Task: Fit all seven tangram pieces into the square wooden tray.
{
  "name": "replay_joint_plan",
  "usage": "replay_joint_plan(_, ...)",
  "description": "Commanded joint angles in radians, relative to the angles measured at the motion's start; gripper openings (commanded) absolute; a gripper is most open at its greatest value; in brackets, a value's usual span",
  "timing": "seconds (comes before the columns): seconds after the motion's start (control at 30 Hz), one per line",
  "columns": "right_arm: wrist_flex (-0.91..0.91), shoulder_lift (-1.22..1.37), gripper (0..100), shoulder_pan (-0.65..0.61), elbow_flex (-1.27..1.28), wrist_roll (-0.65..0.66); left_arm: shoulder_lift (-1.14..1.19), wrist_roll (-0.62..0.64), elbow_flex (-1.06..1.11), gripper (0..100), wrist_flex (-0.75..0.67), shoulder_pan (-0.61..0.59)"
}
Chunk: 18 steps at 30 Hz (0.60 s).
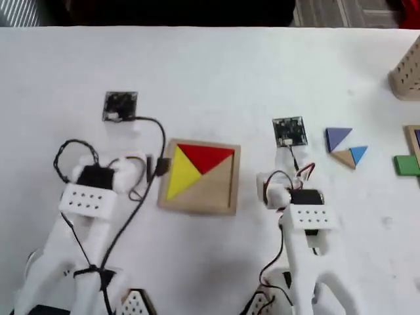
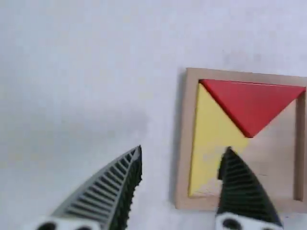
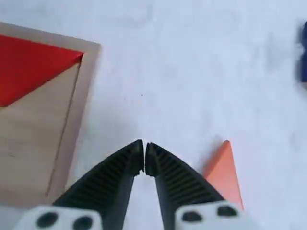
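White table (image 1: 216, 65), dark band (image 1: 164, 12) beyond

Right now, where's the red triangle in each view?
High view: red triangle in the tray's far half, touching the yellow triangle.
Left wrist view: red triangle in the tray, beyond the open left claw.
Right wrist view: red triangle in the tray, off to one side of the shut right claw.
Shared landmark: the tray's wooden rim.

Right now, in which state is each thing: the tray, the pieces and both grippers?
wooden tray: lying flat, partly filled.
red triangle: seated in the tray.
yellow triangle: seated, against the red triangle.
purple triangle: loose, outside the tray.
tan triangle: loose, outside the tray.
blue triangle: loose, outside the tray.
orange triangle: loose, outside the tray.
left gripper: open, empty.
right gripper: shut, empty.
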Motion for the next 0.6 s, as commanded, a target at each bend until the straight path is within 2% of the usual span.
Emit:
replay_joint_plan(0.0, -0.024, 0.001, 1.8, 0.036, -0.025, -0.011, -0.019, 0.044, -0.038, 9, -0.009, 0.102)
replay_joint_plan(0.07, -0.016, 0.002, 1.8, 0.059, -0.044, -0.011, -0.019, 0.040, 0.038, 6, -0.071, 0.116)
replay_joint_plan(0.23, 0.051, 0.007, 1.8, 0.074, -0.087, -0.012, -0.021, 0.040, 0.175, 5, -0.262, 0.108)
replay_joint_plan(0.4, 0.088, 0.010, 2.1, 0.074, -0.107, -0.049, -0.019, 0.038, 0.181, 5, -0.275, 0.151)
replay_joint_plan(0.57, 0.096, 0.012, 13.2, 0.073, -0.101, -0.068, -0.018, -0.130, 0.183, 5, -0.265, 0.153)
